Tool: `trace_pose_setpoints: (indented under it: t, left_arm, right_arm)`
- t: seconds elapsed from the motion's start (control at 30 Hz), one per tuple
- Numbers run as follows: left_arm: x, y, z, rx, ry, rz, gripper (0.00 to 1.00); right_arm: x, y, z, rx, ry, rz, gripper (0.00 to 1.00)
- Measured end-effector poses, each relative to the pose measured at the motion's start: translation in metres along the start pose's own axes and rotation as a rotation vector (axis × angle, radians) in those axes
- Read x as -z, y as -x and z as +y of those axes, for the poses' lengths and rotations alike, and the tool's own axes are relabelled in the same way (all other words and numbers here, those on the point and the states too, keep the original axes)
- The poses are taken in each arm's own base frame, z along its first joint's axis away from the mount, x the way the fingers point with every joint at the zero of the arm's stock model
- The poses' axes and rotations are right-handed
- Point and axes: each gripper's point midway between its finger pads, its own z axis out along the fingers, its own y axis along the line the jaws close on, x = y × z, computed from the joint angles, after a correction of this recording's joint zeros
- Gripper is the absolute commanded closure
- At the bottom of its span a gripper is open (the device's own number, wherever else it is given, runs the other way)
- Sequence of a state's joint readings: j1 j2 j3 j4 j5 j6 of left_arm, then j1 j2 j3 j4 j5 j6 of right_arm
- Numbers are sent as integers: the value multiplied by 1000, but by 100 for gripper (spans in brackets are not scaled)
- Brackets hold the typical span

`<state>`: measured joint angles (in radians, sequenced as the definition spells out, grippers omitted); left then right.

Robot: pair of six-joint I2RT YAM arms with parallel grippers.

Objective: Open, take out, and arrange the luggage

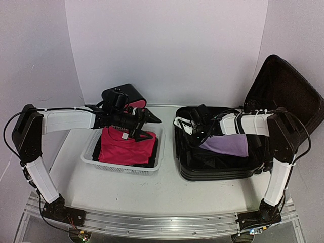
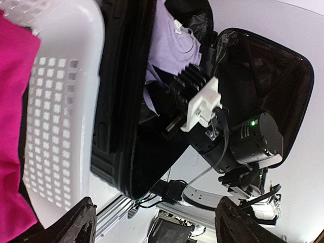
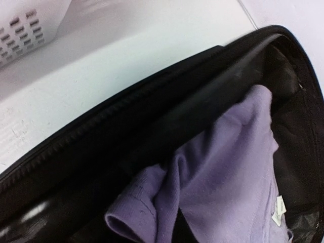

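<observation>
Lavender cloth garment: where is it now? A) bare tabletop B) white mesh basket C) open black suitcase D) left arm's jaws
C: the lavender cloth garment sits over the base of the open black hard-shell suitcase, while the white mesh plastic basket holds a red shirt.

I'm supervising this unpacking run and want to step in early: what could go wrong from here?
The right pincer is down in the purple garment, grip unseen; a thin fold could slip out on lifting.
The garment lies against the luggage wall and may snag there.
The open left pincer hangs over the white basket, so crossing arms could collide.
</observation>
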<state>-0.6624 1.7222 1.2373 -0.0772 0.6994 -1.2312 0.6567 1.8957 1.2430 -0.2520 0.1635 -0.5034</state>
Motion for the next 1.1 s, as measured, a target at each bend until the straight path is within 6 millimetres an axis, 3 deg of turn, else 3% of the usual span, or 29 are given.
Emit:
trace_pose_setpoints:
  t: [0.07,0.27,0.5,0.77,1.1]
  left_arm:
    - [-4,4,-8,3,-11,2,19]
    - [-25,20,-27,74,-31,-23,18]
    - [-86,41,-46,179,-57,-17,16]
    - [-146,47,-34,265,-39,-29,11]
    - [-180,49,-52,276,-89,-45,12]
  right_arm:
    - [8,2,-5,-30,5,-22,100]
    - [31,6,-27,-135,34,-102,100]
    - [36,3,-30,-225,104,-144,100]
    - [52,4,-34,-275,126,-193,100]
    - [68,8,-32,-283,144,-252,100]
